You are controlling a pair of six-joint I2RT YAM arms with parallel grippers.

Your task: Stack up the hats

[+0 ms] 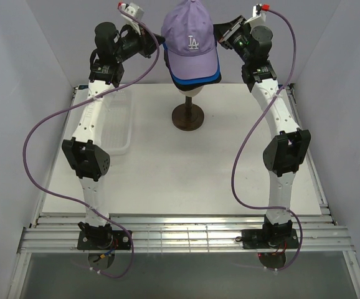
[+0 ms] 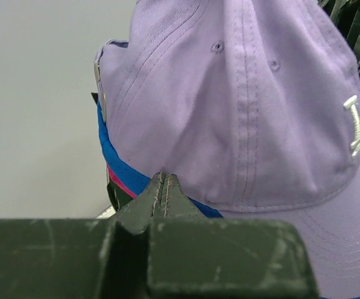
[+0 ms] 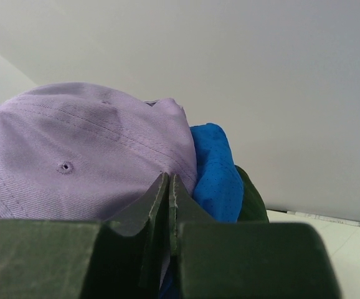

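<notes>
Top external view has the lavender fabric baseball cap with the white LA logo sitting uppermost on a stack of caps, high at the far middle of the table, with a bright blue cap peeking out as a rim under its brim and something darker below that. Only this view shows what carries the pile: the cream mannequin head on its round brown stand. Left wrist view picks up a magenta cap as a thin sliver beneath the blue edge, seen nowhere else. Right wrist view adds a dark green cap bulging behind the blue one. The left gripper has its fingers pressed together, tips right at the blue edge; the right gripper is likewise closed against the lavender crown, though I cannot tell whether either nips fabric. A white plastic basket lies beside the left arm, well apart from the stand.
</notes>
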